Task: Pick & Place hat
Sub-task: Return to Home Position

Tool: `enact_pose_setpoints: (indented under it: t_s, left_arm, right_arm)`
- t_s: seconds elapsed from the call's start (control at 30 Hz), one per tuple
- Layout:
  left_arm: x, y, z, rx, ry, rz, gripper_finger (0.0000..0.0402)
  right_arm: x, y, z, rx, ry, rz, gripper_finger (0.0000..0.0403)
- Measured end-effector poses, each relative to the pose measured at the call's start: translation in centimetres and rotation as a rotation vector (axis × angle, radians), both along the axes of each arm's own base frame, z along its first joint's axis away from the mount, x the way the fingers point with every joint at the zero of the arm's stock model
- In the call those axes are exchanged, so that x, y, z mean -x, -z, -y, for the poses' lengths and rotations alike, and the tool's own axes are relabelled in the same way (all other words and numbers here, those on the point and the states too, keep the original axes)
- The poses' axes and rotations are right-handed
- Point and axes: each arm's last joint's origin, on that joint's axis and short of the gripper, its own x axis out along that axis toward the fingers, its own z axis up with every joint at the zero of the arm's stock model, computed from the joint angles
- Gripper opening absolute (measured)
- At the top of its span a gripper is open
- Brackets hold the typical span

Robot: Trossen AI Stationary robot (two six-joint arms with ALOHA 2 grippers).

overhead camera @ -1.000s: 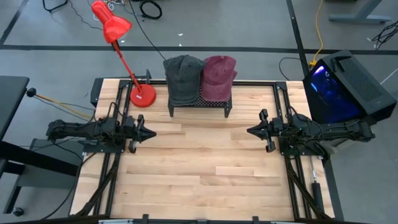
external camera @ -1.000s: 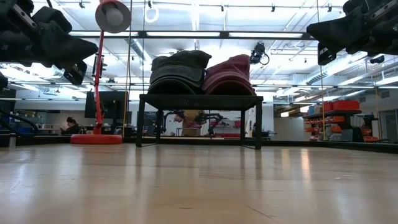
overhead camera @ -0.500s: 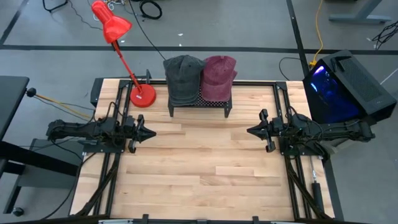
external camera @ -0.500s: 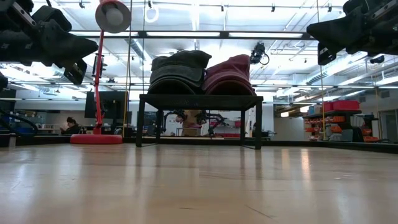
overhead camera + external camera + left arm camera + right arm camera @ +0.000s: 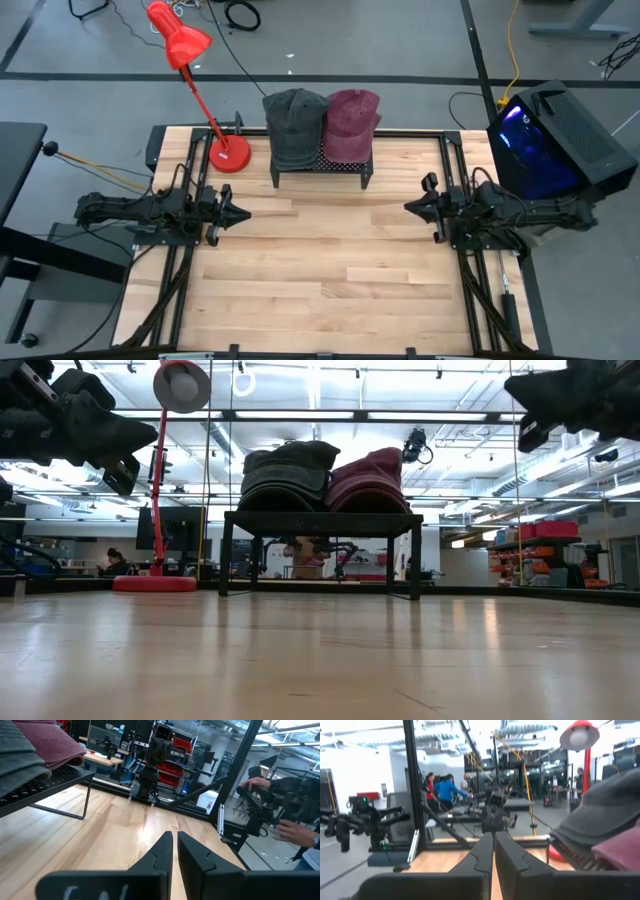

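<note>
Shelf at rear centre of table. On it: left cap stack, right cap stack, touching. Lamp just left of shelf.

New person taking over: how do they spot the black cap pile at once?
Find the black shelf at the edge of the wooden table, next to the red lamp. Two cap piles sit on it side by side. The black cap pile is the one nearer the lamp, dark grey-black where the maroon cap pile beside it is wine red.
</note>
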Motion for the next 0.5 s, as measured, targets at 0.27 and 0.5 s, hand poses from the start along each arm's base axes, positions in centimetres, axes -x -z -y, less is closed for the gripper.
enact_pose_setpoints:
  t_s: [0.27, 0.5]
  left_arm:
    - [0.0, 0.0, 0.0, 0.0, 0.0, 0.0, 0.0032]
    - [0.0, 0.0, 0.0, 0.0, 0.0, 0.0, 0.0032]
  right_arm:
    - [0.57, 0.32, 0.0, 0.027, 0.006, -0.023, 0.0023]
    - [1.02, 0.58, 0.0, 0.078, 0.016, -0.036, 0.0023]
